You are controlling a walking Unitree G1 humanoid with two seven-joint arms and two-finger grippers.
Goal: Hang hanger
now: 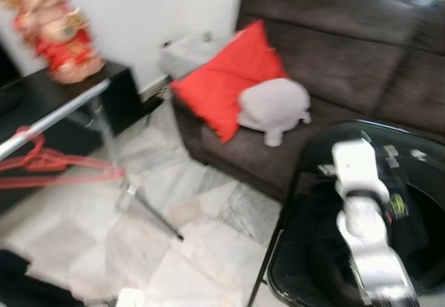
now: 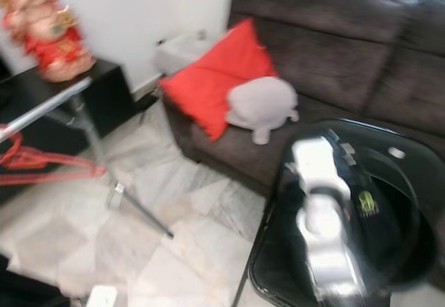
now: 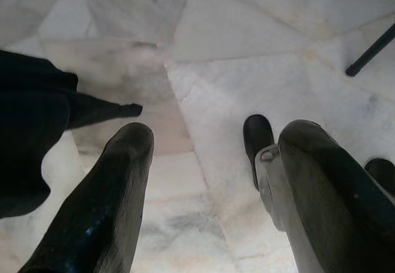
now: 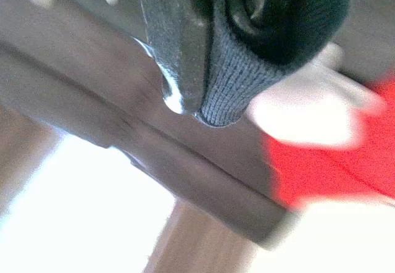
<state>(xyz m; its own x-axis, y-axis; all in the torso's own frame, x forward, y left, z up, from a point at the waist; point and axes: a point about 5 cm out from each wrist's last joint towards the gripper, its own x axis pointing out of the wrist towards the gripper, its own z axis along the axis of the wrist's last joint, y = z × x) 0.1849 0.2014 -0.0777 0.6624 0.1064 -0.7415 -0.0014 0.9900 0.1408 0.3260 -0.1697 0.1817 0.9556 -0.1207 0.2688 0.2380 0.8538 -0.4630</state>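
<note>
A red plastic hanger is seen at the far left, hung on a silver metal rail (image 1: pixel 52 114) that slants across that side, above a pale marble tile floor (image 1: pixel 188 237). Behind the rail, a red and gold figurine (image 1: pixel 55 29) stands on a black cabinet (image 1: pixel 104 92).

At the near right, the silver right arm (image 1: pixel 365 230) is raised over a round black basket (image 1: pixel 417 182) holding dark clothing. In the right wrist view, the right gripper (image 4: pixel 203 57) is clenched on a piece of dark grey knitted fabric (image 4: pixel 247 75), a grip the blurred head views cannot confirm.

In the left wrist view, the left gripper (image 3: pixel 203 186) hangs low over the floor with its two black fingers (image 3: pixel 111 193) spread apart and holding nothing.

Further back, a dark brown sofa (image 1: pixel 348 50) carries a red cushion (image 1: pixel 229 78) and a white soft toy (image 1: pixel 274 109) touching it.
</note>
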